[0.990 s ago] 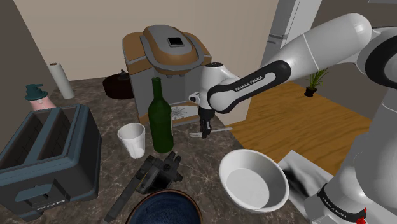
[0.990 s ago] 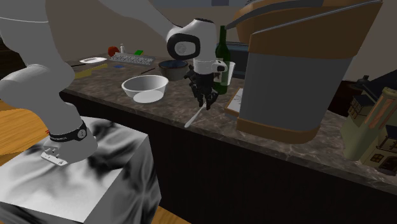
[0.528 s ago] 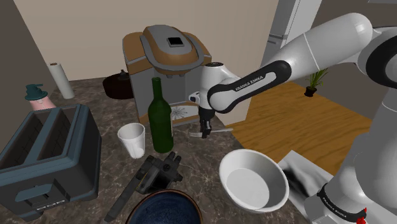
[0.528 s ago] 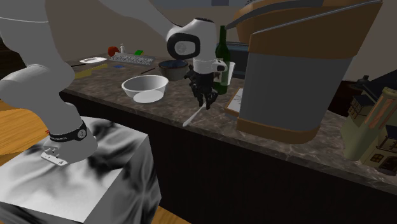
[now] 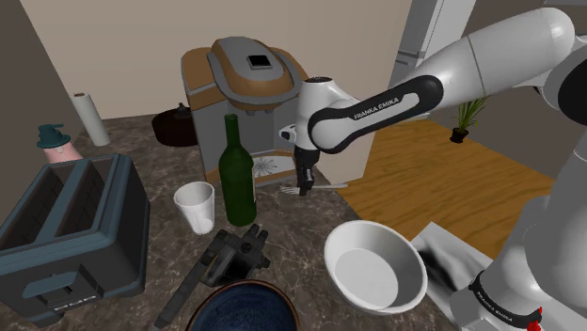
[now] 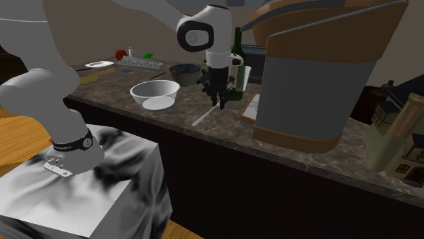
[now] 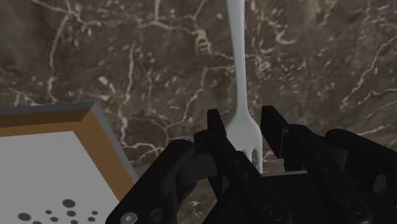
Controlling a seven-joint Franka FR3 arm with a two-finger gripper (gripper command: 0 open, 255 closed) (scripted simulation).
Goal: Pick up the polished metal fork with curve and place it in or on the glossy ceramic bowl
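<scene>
Gripper (image 5: pixel 303 186) pinching fork (image 5: pixel 329 186) at tine end, fingers (image 7: pixel 214 130) pressed either side of head. Handle runs straight out past fingertips, over dark marble counter (image 7: pixel 127 70) (fork drawn plain white, no metal sheen). White bowl (image 5: pixel 350 235) near gripper, lower, toward stand. Green bottle (image 5: pixel 237 169) just beside gripper, on side opposite handle.

My arm (image 5: pixel 442 70) stretches across toward the shoulder view's left, forearm sloping down to a bent wrist (image 5: pixel 318 102). My gripper (image 5: pixel 303 185) points straight down. Its fingers (image 7: pixel 215 130) stand narrowly apart, clasping the fork (image 7: pixel 239 70) by its tined head.
</scene>
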